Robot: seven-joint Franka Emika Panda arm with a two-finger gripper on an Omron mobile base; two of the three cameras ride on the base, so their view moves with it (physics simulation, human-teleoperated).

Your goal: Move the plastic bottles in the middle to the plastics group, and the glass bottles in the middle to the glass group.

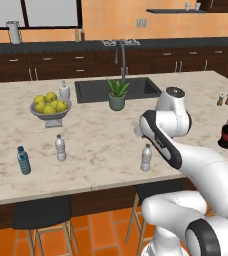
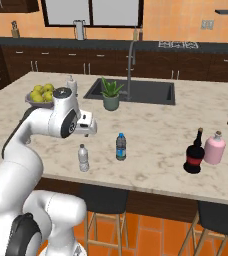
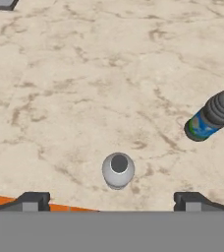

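dark bottle [image 3: 213, 116] cap cut by edge

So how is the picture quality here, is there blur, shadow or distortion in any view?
Left base view: evenly lit, slightly soft; the water bottle casts little shadow. Right base view: same flat light, dark cola bottle crisp enough. Hand view: looks straight down, so the water bottle's cap appears foreshortened; the blue-labelled bottle leans outward.

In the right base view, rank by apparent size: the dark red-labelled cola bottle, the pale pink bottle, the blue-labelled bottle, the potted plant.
1. Potted green plant
2. Dark red-labelled cola bottle
3. Pale pink bottle, nearly alike
4. Dark blue-labelled plastic bottle
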